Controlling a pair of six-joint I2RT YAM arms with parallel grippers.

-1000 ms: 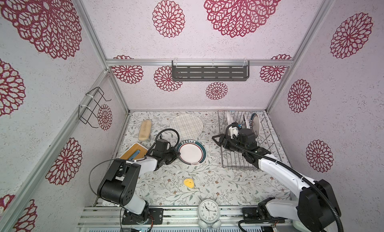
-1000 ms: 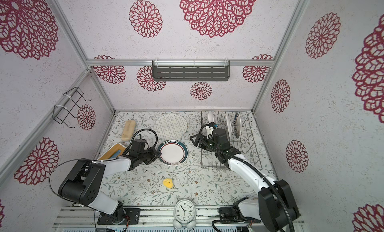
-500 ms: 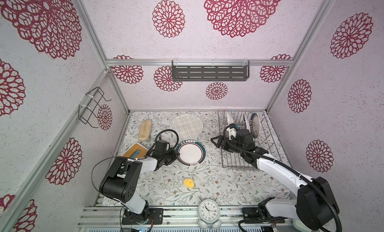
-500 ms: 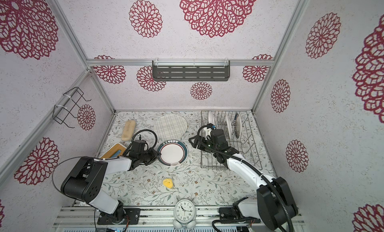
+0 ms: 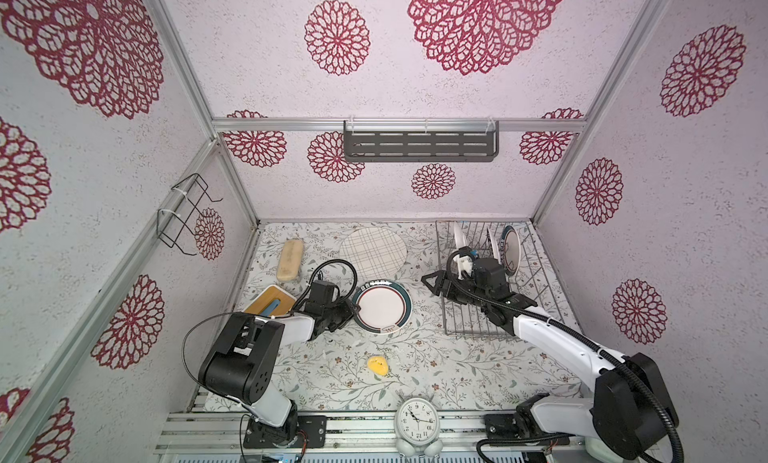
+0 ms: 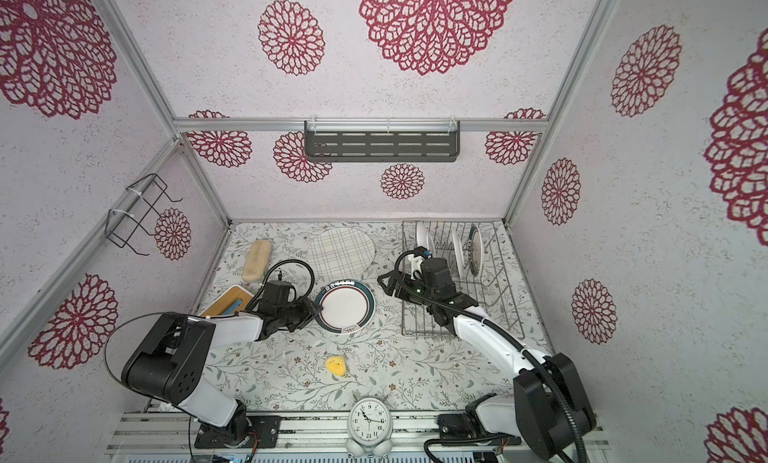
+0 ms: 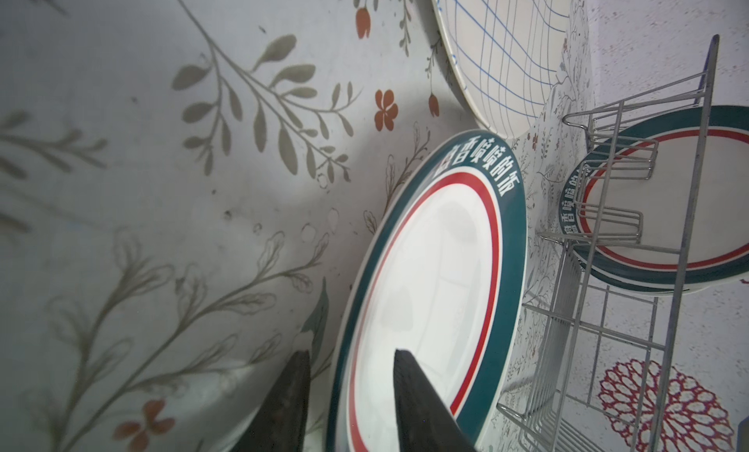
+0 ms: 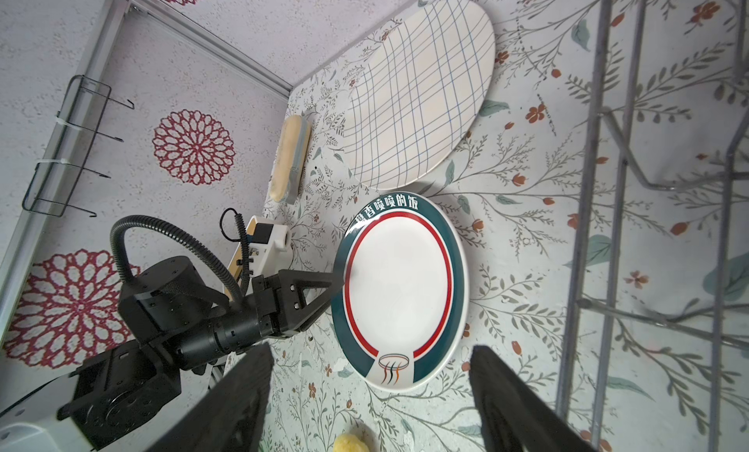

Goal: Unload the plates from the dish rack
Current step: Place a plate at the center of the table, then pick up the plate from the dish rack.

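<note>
Top view: I found the left gripper [image 5: 351,309] had eased off its earlier clamp. Its jaws stood narrowly apart astride the rim of the teal-rimmed plate [image 5: 382,306], which lay flat mid-table [image 5: 436,369]. More plates [image 5: 510,252] stood in the dish rack [image 5: 536,274] at the back right corner.

Left wrist: I saw gaps between both fingers [image 7: 421,405] and the rim.

Right wrist: the right gripper [image 8: 371,348] hung wide open and empty.

Judgement: this plate was delivered, and the unloading was unfinished.

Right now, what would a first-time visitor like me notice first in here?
The teal-and-red-rimmed plate lying flat mid-table on the floral cloth stands out, with the left tool open at its rim. Behind it lies a cream grid-lined plate, and on the right the wire dish rack holds other upright plates.
</note>
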